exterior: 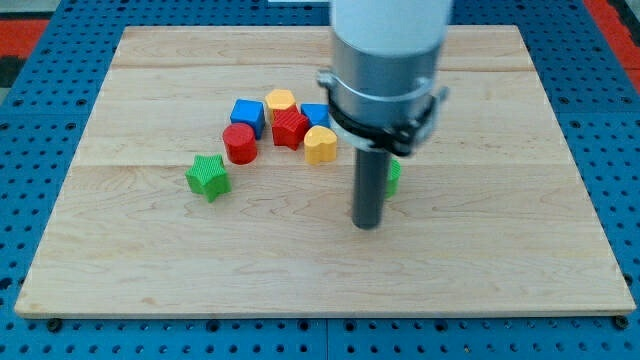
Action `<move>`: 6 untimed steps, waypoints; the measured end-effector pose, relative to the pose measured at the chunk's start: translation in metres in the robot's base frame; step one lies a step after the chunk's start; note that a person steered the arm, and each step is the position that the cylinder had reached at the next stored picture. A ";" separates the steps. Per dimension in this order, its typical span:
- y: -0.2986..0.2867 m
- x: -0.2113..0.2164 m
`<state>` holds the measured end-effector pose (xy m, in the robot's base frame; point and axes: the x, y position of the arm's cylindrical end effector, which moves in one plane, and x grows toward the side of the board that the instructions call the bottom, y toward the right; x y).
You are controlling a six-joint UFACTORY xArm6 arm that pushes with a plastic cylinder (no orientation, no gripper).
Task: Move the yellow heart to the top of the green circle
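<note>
The yellow heart (320, 145) lies near the board's middle, touching the red block (291, 129) at its upper left. The green circle (393, 176) is mostly hidden behind my rod; only a sliver shows at the rod's right side. My tip (368, 224) rests on the board below and to the right of the yellow heart, just below and left of the green circle's visible edge. The heart sits up and to the left of the green circle, apart from it.
A cluster lies left of the heart: a blue cube (247, 116), a yellow hexagon-like block (281, 103), a second blue block (315, 114), a red cylinder (240, 144). A green star (208, 177) sits apart at lower left. The wooden board (150, 260) lies on a blue pegboard.
</note>
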<state>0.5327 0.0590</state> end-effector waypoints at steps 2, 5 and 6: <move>0.013 -0.056; -0.099 -0.066; -0.085 -0.106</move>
